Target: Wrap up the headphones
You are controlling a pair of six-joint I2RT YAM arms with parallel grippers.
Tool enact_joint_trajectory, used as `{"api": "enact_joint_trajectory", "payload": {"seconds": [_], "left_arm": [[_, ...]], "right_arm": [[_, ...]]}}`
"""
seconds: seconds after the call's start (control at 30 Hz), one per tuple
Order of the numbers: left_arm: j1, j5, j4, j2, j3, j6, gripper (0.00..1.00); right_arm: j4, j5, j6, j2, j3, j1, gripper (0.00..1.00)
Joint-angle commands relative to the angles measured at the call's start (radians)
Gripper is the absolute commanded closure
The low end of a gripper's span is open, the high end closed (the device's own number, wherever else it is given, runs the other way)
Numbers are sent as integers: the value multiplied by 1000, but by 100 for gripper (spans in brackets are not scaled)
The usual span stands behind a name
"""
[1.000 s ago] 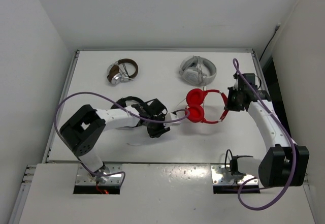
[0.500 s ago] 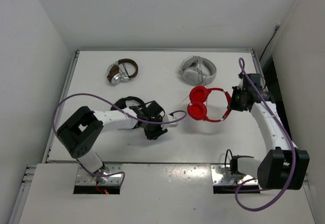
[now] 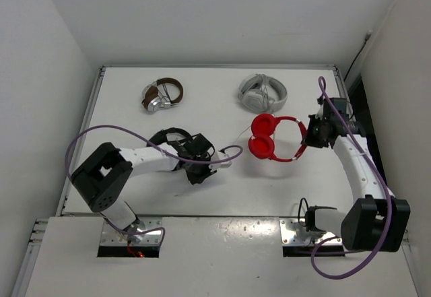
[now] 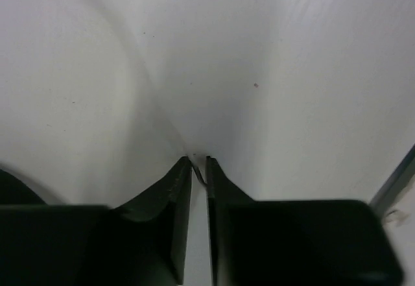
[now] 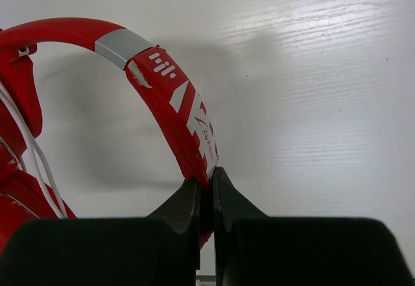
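Note:
The red headphones point(image 3: 268, 142) are held up right of centre above the white table, earcups to the left and headband curving right. My right gripper point(image 3: 304, 137) is shut on the headband point(image 5: 174, 98), and its jaws point(image 5: 207, 179) pinch the red band edge-on. The thin white cable point(image 5: 40, 164) runs down past the earcup at the left edge of the right wrist view. My left gripper point(image 3: 215, 165) hovers low over the table, well to the left of the earcups. Its jaws point(image 4: 199, 160) stand almost together, with a thin strand, apparently the cable, crossing between the tips.
Black headphones point(image 3: 168, 137) lie right behind my left arm. White-grey headphones point(image 3: 262, 93) sit just behind the red pair, and a brown and silver pair point(image 3: 161, 95) lies at the back left. A purple arm cable point(image 3: 229, 152) loops over the table beside the left gripper.
My left gripper has drawn back to the left, away from the red earcups, and its jaws have narrowed. The right gripper shifted the headphones slightly right and back, then held still.

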Motion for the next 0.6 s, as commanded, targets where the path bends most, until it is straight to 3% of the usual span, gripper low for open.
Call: {"api": "enact_joint_trajectory", "payload": {"seconds": [0.0, 0.03, 0.07, 0.2, 0.57], "left_arm": [[34, -24, -49, 6, 6, 4, 85], [34, -24, -58, 6, 6, 4, 98], [34, -33, -58, 6, 6, 4, 100], [22, 16, -58, -31, 34, 4, 100], [-185, 52, -83, 14, 359, 34, 100]], "right_arm": [[33, -43, 43, -41, 13, -19, 100], [33, -43, 43, -41, 13, -29, 100], [33, -43, 56, -41, 13, -29, 100], [54, -28, 154, -6, 40, -49, 100], [80, 178, 300, 152, 206, 199, 100]]}}
